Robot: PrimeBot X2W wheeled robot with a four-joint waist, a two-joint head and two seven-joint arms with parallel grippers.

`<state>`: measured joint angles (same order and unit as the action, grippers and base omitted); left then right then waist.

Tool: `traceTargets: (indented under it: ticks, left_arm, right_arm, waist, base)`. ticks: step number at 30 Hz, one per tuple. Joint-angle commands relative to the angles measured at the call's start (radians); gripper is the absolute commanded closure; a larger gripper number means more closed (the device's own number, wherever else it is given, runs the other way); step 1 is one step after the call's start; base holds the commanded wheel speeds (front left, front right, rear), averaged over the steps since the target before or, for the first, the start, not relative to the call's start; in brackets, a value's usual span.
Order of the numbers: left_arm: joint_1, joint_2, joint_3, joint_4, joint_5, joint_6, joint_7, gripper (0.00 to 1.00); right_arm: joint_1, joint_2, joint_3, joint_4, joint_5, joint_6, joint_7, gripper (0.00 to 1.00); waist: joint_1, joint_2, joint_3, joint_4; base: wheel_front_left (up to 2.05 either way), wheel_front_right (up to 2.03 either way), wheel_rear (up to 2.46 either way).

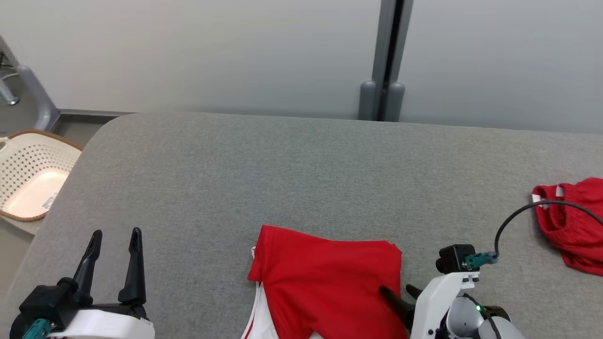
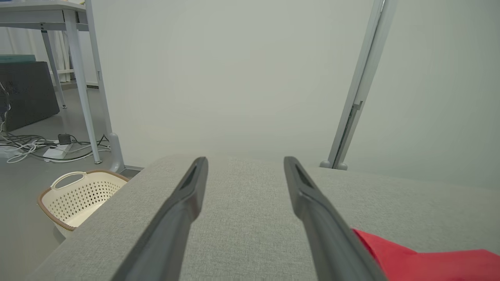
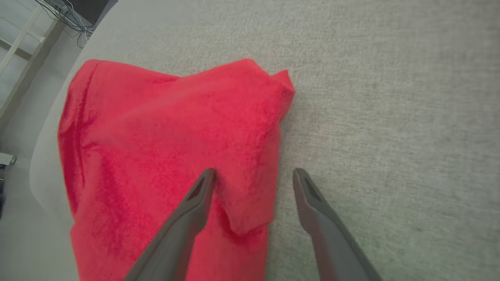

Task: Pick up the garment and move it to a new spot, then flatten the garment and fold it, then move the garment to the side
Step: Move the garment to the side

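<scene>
At lower right of head view, your R gripper [image 1: 396, 291] has its jaws wide open, nothing held. It straddles the right edge of the garment [image 1: 325, 278]: in R wrist view one finger [image 3: 193, 207] sits over red cloth, the other over bare table [image 1: 282, 169]. Can't tell if that tip presses the cloth or just hovers. Your L gripper [image 1: 117, 232], lower left, is spread just as wide and empty, fingers over bare table, well apart from the garment.

Garment: red, w/ white trim showing on its left side near the bottom of head view. It lies mostly flat on the near part of the table, approx rectangular, far edge fairly straight, far-right corner a bit peaked. R wrist view shows a small flap folded over between the R fingers.

Direction: far edge runs left-right. Long axis looks near-far, i.e. toward the robot, but the near end is cut by the frame, so not certain.

Misc: second red item [image 1: 574, 221] crumpled at far right of the table, well apart. Basket [image 1: 28, 174] on the floor off the table's left corner.
</scene>
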<state>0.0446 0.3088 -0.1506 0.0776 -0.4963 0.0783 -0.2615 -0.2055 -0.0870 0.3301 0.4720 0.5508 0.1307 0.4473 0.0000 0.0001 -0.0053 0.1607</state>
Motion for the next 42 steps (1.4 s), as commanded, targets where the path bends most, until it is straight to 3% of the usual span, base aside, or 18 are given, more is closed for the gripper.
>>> traceTargets:
  ticks: [1, 8, 10, 11, 12, 13, 20, 29, 36, 42]
  left_arm:
    - [-0.023, 0.002, -0.004, 0.003, -0.004, -0.008, -0.003, 0.0]
    - [-0.033, -0.001, -0.007, 0.013, -0.005, -0.015, -0.003, 0.0]
    - [-0.034, 0.0, -0.006, 0.015, -0.005, -0.014, -0.003, 0.0]
    - [-0.036, 0.003, -0.005, 0.015, -0.004, -0.014, -0.003, 0.0]
    - [-0.036, 0.003, -0.005, 0.015, -0.004, -0.014, -0.003, 0.0]
    - [-0.037, 0.005, -0.004, 0.013, -0.004, -0.015, -0.003, 0.0]
    - [-0.033, 0.008, -0.019, -0.014, 0.004, -0.02, -0.003, 0.0]
    - [-0.062, -0.022, -0.088, -0.033, 0.017, -0.051, 0.009, 0.0]
    - [-0.1, -0.019, -0.111, -0.024, 0.022, -0.071, 0.011, 0.0]
    - [-0.132, -0.003, -0.109, -0.024, 0.024, -0.077, 0.019, 0.0]
  right_arm:
    - [-0.005, -0.003, -0.013, 0.029, 0.001, 0.0, 0.043, 0.0]
    - [-0.004, 0.012, -0.05, 0.091, -0.013, 0.0, 0.058, 0.0]
    - [-0.007, 0.016, -0.05, 0.093, -0.004, -0.001, 0.044, 0.68]
    - [-0.011, 0.017, -0.047, 0.09, 0.002, -0.001, 0.033, 0.87]
    - [-0.011, 0.017, -0.047, 0.09, 0.002, -0.001, 0.033, 0.87]
    - [-0.017, 0.018, -0.043, 0.085, 0.006, -0.001, 0.022, 1.0]
    - [-0.054, -0.021, -0.023, 0.02, 0.032, -0.001, -0.064, 1.0]
    - [-0.06, -0.102, -0.031, -0.07, 0.036, 0.0, -0.065, 1.0]
    - [-0.055, -0.117, -0.039, -0.133, 0.046, 0.0, -0.068, 1.0]
    - [-0.099, -0.121, -0.016, -0.153, 0.06, 0.0, -0.091, 1.0]
  waist:
    - [0.0, -0.0001, 0.015, 0.04]
    - [0.0, -0.0001, 0.029, 0.068]
    - [0.0, -0.0001, 0.029, 0.066]
    - [0.0, -0.0001, 0.029, 0.063]
    - [0.0, -0.0001, 0.029, 0.063]
    - [0.0, -0.0001, 0.028, 0.058]
    - [0.0, -0.0001, 0.012, -0.014]
    - [0.0, -0.0001, 0.013, -0.196]
    - [0.0, -0.0001, 0.049, -0.347]
    - [0.0, -0.0001, 0.101, -0.409]
  base:
    - [0.0, 0.0, 0.0]
    - [0.0, 0.0, 0.0]
    - [0.0, 0.0, 0.0]
    - [0.0, 0.0, 0.0]
    - [0.0, 0.0, 0.0]
    - [0.0, 0.0, 0.0]
    - [0.0, 0.0, 0.0]
    - [0.0, 0.0, 0.0]
    - [0.0, 0.0, 0.0]
    - [0.0, 0.0, 0.0]
